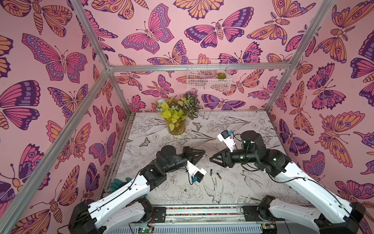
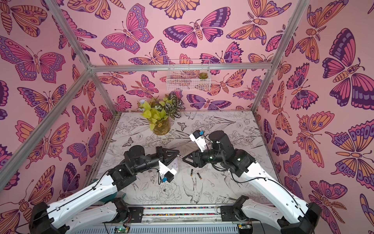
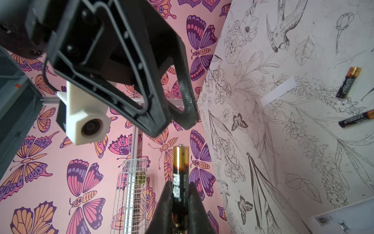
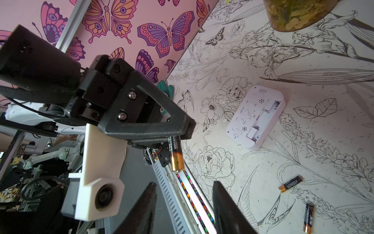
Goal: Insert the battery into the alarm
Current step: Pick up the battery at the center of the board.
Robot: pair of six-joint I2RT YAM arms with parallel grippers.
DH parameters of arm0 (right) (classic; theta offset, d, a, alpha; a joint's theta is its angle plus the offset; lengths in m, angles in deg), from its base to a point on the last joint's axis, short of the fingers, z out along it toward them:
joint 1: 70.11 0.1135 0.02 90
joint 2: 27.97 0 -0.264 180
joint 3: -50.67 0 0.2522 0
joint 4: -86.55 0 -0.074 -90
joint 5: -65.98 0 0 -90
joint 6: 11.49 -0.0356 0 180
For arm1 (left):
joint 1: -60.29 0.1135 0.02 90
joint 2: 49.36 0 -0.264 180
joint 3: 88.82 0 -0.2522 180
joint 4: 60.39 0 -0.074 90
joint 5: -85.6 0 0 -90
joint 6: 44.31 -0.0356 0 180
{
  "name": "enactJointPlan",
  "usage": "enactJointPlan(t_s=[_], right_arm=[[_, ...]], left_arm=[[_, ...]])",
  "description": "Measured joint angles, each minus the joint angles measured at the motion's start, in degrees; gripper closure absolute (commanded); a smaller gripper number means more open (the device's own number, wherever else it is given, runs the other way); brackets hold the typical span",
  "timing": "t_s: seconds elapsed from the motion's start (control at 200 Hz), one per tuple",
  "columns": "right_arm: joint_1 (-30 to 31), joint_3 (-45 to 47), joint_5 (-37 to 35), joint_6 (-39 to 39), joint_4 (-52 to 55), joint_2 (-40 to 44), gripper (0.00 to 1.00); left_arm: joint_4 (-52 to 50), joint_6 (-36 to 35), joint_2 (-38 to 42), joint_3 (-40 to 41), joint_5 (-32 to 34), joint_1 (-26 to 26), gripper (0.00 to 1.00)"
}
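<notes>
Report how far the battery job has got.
Done: the alarm lies back-up, its battery slot uncovered and empty. In hand: the left gripper is shut on a battery, held in the air facing the right gripper, whose jaws are open. Left: seat that battery in the slot; two more batteries lie on the table.

alarm (image 4: 256, 117): white, face-down (back up), slot open | battery (image 3: 180, 172): black-gold, pinched in left hand (image 3: 180, 187), mid-air

A leafy plant jar (image 1: 175, 127) stands on the table (image 1: 232, 194); a wire basket (image 1: 208, 81) hangs above; a teal thing (image 1: 119, 183), perhaps a glove.
</notes>
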Motion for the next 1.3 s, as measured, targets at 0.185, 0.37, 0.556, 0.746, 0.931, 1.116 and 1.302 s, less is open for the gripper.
enactJointPlan(t_s=[0.185, 0.37, 0.556, 0.746, 0.931, 1.116, 1.302], right_arm=[[1.1, -0.5, 0.5, 0.6, -0.5, -1.4, 0.64], [2.3, -0.9, 0.7, 0.6, -1.3, -2.2, 0.75], [2.6, -1.2, 0.8, 0.6, -1.7, -2.4, 0.86], [2.7, -1.2, 0.9, 0.6, -2.1, -2.9, 0.93], [2.7, -1.2, -0.4, 0.6, -2.1, -2.9, 0.96], [2.7, -0.9, -6.7, 0.4, -2.0, -2.9, 0.98], [2.7, 2.2, -13.1, -0.5, -1.7, -2.9, 1.0]], left_arm=[[0.4, -0.7, 0.4, 0.1, -1.1, 0.0, 1.0], [0.6, -1.4, 0.4, 0.1, -1.5, 0.0, 1.0], [0.7, -1.7, 0.4, 0.1, -1.5, 0.0, 1.0], [0.6, -1.8, 0.4, 0.2, -1.5, 0.2, 0.99], [1.8, 2.5, 0.4, 0.9, -1.6, 0.3, 0.36], [11.3, 16.8, 0.4, 6.7, -1.2, 0.2, 0.0], [21.9, 37.6, 0.9, 15.1, 2.2, -0.5, 0.0]])
